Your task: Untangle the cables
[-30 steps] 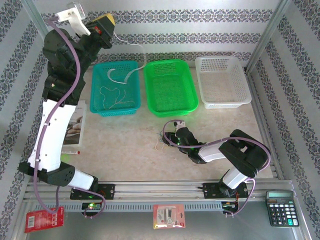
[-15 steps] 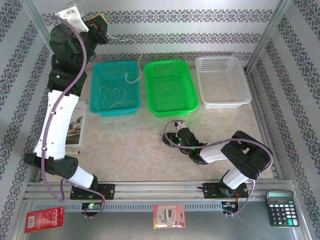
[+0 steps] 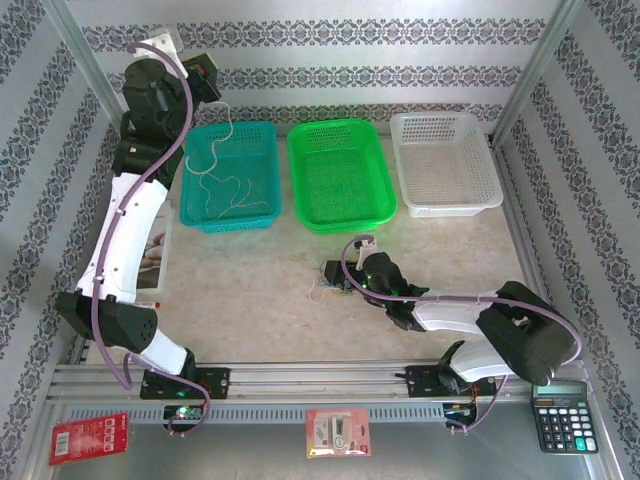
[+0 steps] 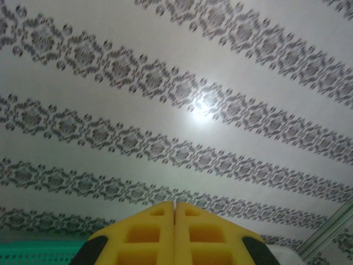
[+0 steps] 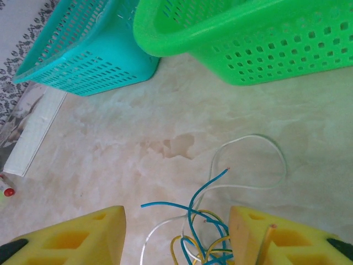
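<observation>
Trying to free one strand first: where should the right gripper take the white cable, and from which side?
Grip the white cable at the far arc of its loop, from straight above. That arc lies flat on the table, clear of the blue-yellow tangle between the fingers of the open right gripper, so a pinch there should catch one strand alone.

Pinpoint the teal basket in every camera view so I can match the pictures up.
Top external: teal basket, leftmost of the three baskets at the back.
Left wrist: a teal sliver in the bottom-left corner, probably its rim.
Right wrist: upper left, beside the green basket.
Shared landmark: the patterned wallpaper, in all three views.
</observation>
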### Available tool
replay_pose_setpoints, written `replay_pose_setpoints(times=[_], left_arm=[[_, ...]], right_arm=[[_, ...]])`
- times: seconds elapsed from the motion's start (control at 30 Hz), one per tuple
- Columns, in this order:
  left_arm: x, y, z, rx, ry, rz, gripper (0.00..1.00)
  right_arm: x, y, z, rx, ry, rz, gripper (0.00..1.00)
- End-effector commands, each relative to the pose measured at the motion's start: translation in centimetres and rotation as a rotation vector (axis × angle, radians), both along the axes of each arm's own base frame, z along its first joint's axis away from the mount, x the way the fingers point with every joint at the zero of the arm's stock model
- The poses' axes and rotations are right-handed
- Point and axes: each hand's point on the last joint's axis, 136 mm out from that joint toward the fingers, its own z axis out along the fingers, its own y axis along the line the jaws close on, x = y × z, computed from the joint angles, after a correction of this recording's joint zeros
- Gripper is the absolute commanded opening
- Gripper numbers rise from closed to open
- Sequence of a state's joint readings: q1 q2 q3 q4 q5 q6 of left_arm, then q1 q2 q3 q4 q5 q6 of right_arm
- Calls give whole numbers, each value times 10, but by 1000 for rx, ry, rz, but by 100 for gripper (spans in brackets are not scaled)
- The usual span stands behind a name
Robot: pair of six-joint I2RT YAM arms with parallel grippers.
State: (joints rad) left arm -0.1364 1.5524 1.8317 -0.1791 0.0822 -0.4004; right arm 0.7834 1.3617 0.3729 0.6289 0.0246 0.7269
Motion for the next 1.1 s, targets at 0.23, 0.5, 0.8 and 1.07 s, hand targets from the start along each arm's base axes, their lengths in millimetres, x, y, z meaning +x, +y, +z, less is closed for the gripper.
replay_pose_setpoints(times=[0.23, 0.5, 0.8, 1.07], left_arm=[[0, 22, -63, 49, 76, 26, 0], [-3, 25, -67, 15, 110, -6, 100], [-26, 6, -55, -52, 111, -121, 100], [-63, -11, -91, -158, 151, -212, 100]], right_arm=[[-5, -9, 32, -2, -30, -7, 59], [-5, -26, 53, 5, -42, -43, 60], [-2, -36, 59, 5, -26, -72, 60], [-4, -46, 59, 10, -1, -100, 60]])
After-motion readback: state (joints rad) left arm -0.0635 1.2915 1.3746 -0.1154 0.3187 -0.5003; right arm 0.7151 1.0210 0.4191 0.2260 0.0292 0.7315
